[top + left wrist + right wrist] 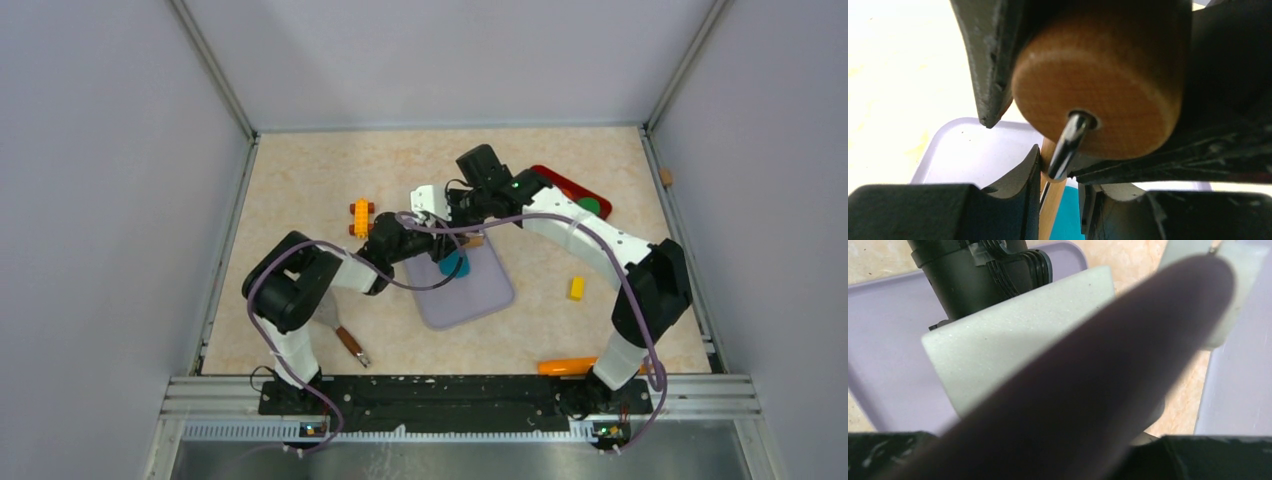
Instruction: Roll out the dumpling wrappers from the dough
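The tan wooden roller [1098, 85] fills the left wrist view, its round end and metal axle [1070, 142] facing the camera. My left gripper [1060, 172] is shut on the roller's thin wooden handle [1053, 200]. Below it lie the teal dough [1070, 215] and the lavender mat [973, 155]. Two black fingers [988, 65] of the other arm flank the barrel and touch it. From above, the left gripper [443, 248] and right gripper [452, 215] meet over the dough [455, 266] on the mat [470, 295]. A blurred cable hides the right gripper's own fingers. No wrappers show.
An orange-and-yellow brick [361, 217] lies left of the mat and a yellow block [576, 288] lies to its right. A red tray [572, 187] holding a green piece [588, 207] is at the back right. An orange stick [567, 366] and a brown tool [352, 345] lie near the front.
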Controlling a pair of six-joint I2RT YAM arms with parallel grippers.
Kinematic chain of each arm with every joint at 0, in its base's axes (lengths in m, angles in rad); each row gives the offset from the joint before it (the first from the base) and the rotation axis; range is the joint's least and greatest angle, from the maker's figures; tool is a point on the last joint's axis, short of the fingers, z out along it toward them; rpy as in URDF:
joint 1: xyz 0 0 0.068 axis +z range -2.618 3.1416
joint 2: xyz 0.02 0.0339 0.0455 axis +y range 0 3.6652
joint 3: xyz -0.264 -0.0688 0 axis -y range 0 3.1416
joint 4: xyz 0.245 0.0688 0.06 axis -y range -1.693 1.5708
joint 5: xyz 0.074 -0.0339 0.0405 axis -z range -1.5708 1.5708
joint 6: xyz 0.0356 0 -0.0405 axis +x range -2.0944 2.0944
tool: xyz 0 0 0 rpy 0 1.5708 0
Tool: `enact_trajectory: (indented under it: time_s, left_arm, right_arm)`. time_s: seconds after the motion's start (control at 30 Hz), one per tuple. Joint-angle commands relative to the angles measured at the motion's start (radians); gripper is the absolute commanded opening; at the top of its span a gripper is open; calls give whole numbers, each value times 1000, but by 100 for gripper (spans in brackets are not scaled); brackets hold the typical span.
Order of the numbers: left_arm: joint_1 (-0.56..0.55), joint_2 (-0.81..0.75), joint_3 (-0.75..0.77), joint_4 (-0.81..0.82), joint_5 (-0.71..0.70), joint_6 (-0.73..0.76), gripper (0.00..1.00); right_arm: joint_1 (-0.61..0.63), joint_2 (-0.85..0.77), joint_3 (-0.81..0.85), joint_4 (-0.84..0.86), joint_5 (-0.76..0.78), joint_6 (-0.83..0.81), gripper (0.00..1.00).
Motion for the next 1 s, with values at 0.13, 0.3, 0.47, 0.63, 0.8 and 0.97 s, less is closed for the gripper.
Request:
enact_trajectory:
  time_s: [0.13,0.3,0.47,0.63,0.8,0.97]
  left_arm:
    - [38,22,31,-12,-94,-148,0]
    - [37,34,2,-24,-97,-171,0]
    - [21,35,-44,-12,-84,-189,0]
    - [-10,17,-87,-11,-84,-214,0]
    - [-47,2,-117,-11,-94,-234,0]
    - [-69,-4,-133,-11,-100,-239,0]
  right_arm:
    - [34,31,-38,-43,-108,47,0]
    - [33,27,-94,-56,-129,50,0]
    - [32,20,-120,-81,-162,72,0]
    - [34,13,-126,-111,-195,93,0]
    - [34,1,-143,-126,-207,106,0]
    - [36,-5,-159,-134,-212,118,0]
